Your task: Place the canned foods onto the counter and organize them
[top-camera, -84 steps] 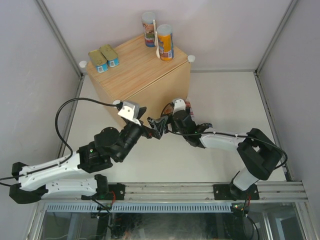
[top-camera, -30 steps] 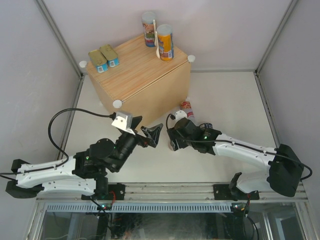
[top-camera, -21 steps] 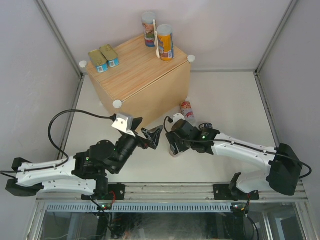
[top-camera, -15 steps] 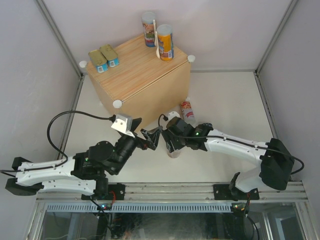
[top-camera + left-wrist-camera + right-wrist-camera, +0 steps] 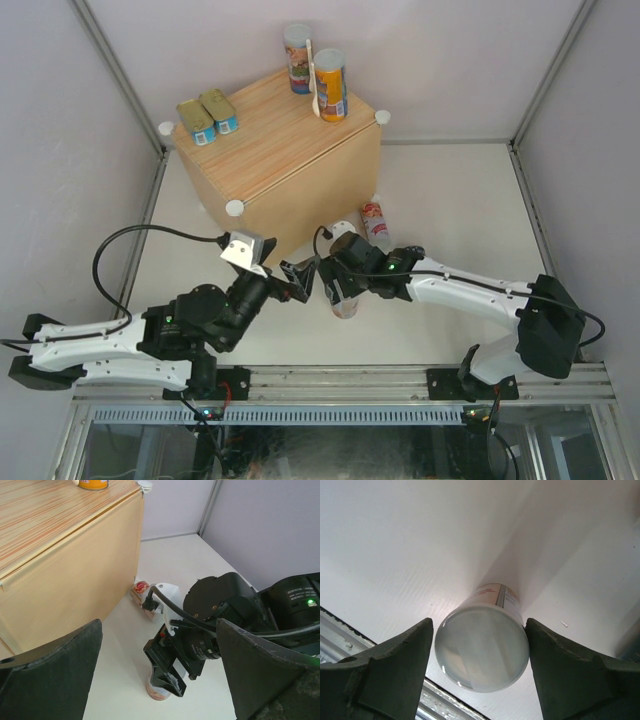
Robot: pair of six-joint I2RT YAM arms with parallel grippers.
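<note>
A tall can (image 5: 481, 647) stands upright on the white desk (image 5: 450, 200), long axis vertical and its plain grey lid facing straight up. It is in front of the near corner of a light-wood box (image 5: 270, 150) and well apart from it. The right end effector (image 5: 479, 625) points down over this can, with one dark finger (image 5: 395, 665) on each side of the lid. The finger edges sit right at the can's rim, and I cannot tell whether they press on it or stand just clear. From above, the end effector covers most of the can and only its lower end shows, so the label is too hidden to read. The left end effector (image 5: 159, 630) hangs just beside the right one, aimed at it, its fingers spread wide with nothing between them. A red-and-white can (image 5: 374, 222) lies on its side at the foot of the box. Its long axis runs roughly from near to far, and its near end is tucked behind the right arm. On top of the box, two flat gold-topped tins (image 5: 207, 115) lie side by side by the left corner. An orange can (image 5: 331, 85) and another tall can (image 5: 297, 58) stand upright at the far edge.
</note>
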